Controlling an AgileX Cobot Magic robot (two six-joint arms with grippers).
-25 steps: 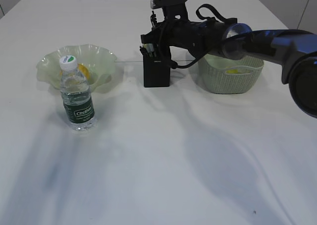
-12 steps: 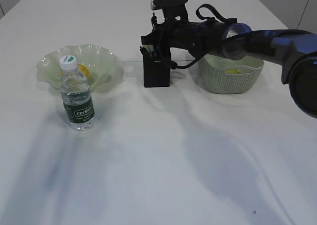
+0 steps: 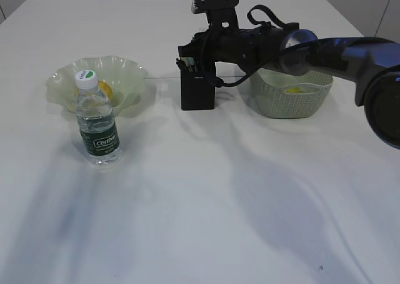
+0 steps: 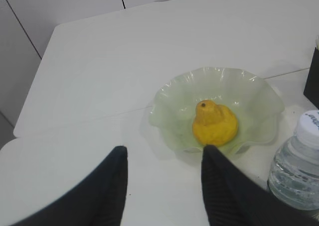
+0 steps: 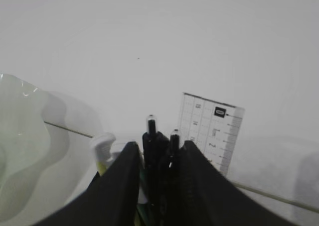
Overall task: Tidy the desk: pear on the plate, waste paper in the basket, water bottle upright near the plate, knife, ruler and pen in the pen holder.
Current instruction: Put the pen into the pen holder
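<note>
Dropping pen into pen holder, jaws parting

My right gripper [image 5: 158,186] is hanging over the pen holder [image 3: 197,91], upper centre of the exterior view, jaws slightly apart around dark pen tops; whether anything is gripped, can't tell. Ruler [image 5: 212,131] is standing in the holder, lower centre-right of my wrist view. I'm thinking: open fully, lift straight up, avoid snagging the ruler. Left gripper [image 4: 164,178] is idling open near the plate [image 4: 164,99].
</note>
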